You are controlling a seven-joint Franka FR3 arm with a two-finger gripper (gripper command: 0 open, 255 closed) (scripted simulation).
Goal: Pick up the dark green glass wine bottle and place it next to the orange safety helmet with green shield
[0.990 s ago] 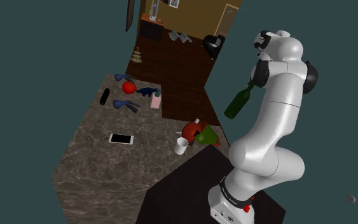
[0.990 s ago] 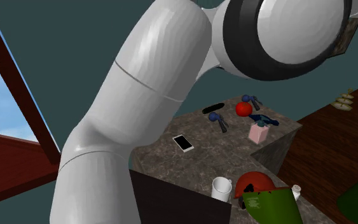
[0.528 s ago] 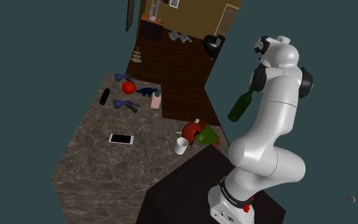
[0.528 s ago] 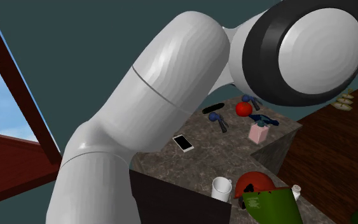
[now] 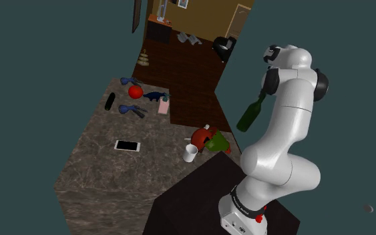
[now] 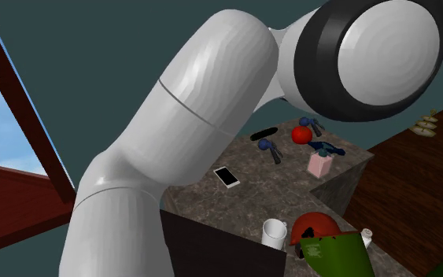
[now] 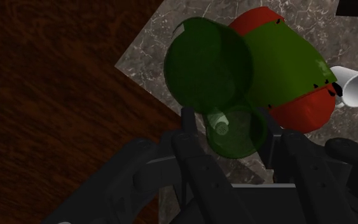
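The dark green wine bottle (image 5: 248, 117) hangs in the air beside the arm, neck up and tilted, above the counter's corner. My gripper (image 5: 262, 96) is shut on its neck. In the wrist view the black fingers (image 7: 187, 130) clasp the bottle neck (image 7: 234, 130) from both sides, and the bottle body (image 7: 206, 63) points down toward the counter. Below it and to its right in that view lies the orange-red helmet (image 7: 308, 108) with its green shield (image 7: 285, 63). The helmet (image 5: 201, 137) rests near the counter's corner by the stand, and its shield (image 6: 334, 256) faces the second exterior view.
A white cup (image 5: 190, 153) stands right beside the helmet. On the marble counter (image 5: 106, 167) lie a phone (image 5: 127, 145), a red ball (image 5: 135, 91), a pink box (image 5: 163, 106), a black cylinder (image 5: 110, 101) and blue objects. Dark wooden floor (image 5: 186, 87) lies beyond the counter edge.
The arm's upper joints have turned, and the held bottle has sunk a little and shifted slightly toward the shoulder view's left. Things on the counter have not moved.
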